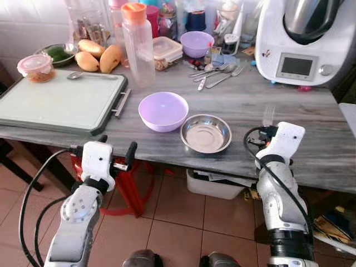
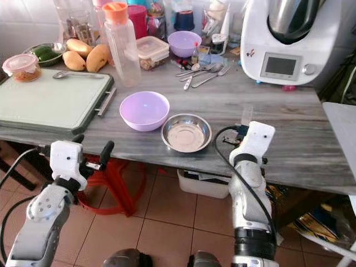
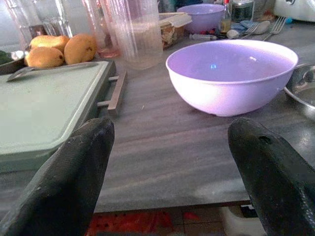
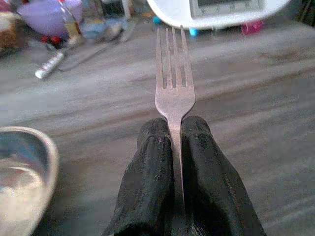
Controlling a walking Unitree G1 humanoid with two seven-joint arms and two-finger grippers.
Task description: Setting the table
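the right gripper (image 4: 176, 142) has its two fingers pinched tight on a fork (image 4: 174, 83), holding the handle so the tines stick straight out past the fingertips. it hangs over the near edge of the table (image 1: 311, 139), just to the right of the steel plate (image 1: 206, 133), with the fork low above the grey top.

what the next move turns on is the fork's place beside that plate. the plate lies to the left of the gripper, close by but not touching; in the right wrist view its rim shows at the edge of the picture while the fork points on past it. the fork's long axis runs away from the robot, toward the white machine (image 1: 303, 39) at the back, roughly parallel to the plate's right side. so, as i judge it, the fork needs little turning, only lowering onto the bare strip of table right of the plate.

the purple bowl (image 1: 163, 110) sits just left of the plate, nearly touching it. the left gripper (image 3: 172, 177) is spread wide and holds nothing; it waits at the table edge facing the bowl, beside the cutting board (image 1: 55, 103). the right arm is plainly the one for this placement.
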